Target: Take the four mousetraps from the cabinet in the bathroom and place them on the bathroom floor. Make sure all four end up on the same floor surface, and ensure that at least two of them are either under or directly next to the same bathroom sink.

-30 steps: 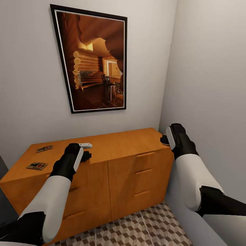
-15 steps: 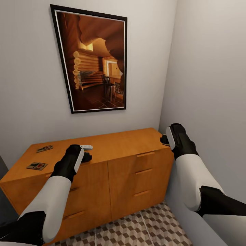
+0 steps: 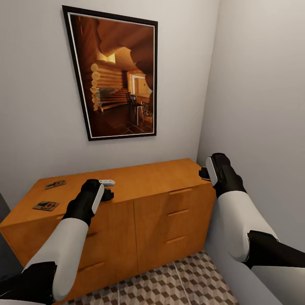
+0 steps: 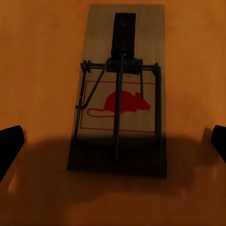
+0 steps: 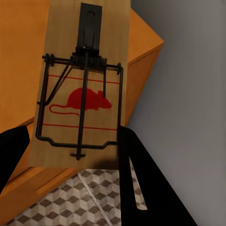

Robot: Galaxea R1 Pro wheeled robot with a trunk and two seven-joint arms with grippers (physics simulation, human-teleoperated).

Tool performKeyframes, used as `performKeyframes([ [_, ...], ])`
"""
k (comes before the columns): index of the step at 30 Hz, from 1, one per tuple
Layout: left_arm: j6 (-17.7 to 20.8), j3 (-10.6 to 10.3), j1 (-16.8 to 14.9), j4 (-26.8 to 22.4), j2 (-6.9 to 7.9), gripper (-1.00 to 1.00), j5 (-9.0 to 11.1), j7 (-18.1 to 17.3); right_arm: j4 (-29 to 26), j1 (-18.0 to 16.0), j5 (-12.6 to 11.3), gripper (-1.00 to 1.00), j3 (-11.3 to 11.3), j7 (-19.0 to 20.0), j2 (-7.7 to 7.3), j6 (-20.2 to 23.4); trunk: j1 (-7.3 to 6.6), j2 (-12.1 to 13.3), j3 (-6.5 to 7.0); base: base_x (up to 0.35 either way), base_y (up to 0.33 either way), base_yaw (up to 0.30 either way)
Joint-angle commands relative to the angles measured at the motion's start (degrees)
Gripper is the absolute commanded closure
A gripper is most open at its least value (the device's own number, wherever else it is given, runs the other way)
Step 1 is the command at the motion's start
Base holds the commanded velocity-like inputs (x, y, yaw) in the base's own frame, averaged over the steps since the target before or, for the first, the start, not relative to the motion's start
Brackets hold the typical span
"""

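Left gripper [image 4: 113,141] hangs spread wide over a mousetrap [image 4: 120,89] lying flat on the cabinet [image 4: 37,70].

Cabinet [image 3: 148,178]: standing against the back wall, under a picture [image 3: 114,74].
Two mousetraps [image 3: 46,206] [image 3: 55,184]: lying on its left end.

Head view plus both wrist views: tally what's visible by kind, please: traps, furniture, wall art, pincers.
mousetraps: 4
cabinet: 1
framed picture: 1
pincers, left pincer and right pincer: 2
Total: 8
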Motion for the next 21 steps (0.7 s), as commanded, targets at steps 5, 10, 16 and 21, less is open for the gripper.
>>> performKeyframes([
  [5, 0.3, 0.3, 0.0, 1.6, -0.06, -1.00, -0.5, -0.2, -0.1, -0.1, 0.3, 1.00, -0.2, 0.1, 0.05, 0.2, 0.01, 0.0, -0.08, 0.000, 0.000, 0.000],
  [10, 0.3, 0.3, 0.0, 1.7, -0.05, 1.00, -0.5, -0.2, -0.1, -0.1, 0.3, 1.00, -0.2, 0.1, 0.05, 0.2, 0.01, 0.0, -0.08, 0.000, 0.000, 0.000],
  [16, 0.3, 0.3, 0.0, 2.6, 0.00, 1.00, -0.5, -0.1, -0.1, -0.1, 0.3, 1.00, -0.2, 0.1, 0.05, 0.2, 0.01, 0.0, -0.08, 0.000, 0.000, 0.000],
  [21, 0.2, 0.3, 0.0, 2.8, -0.04, 1.00, -0.5, -0.1, -0.1, -0.1, 0.3, 1.00, -0.2, 0.1, 0.05, 0.2, 0.01, 0.0, -0.08, 0.000, 0.000, 0.000],
])
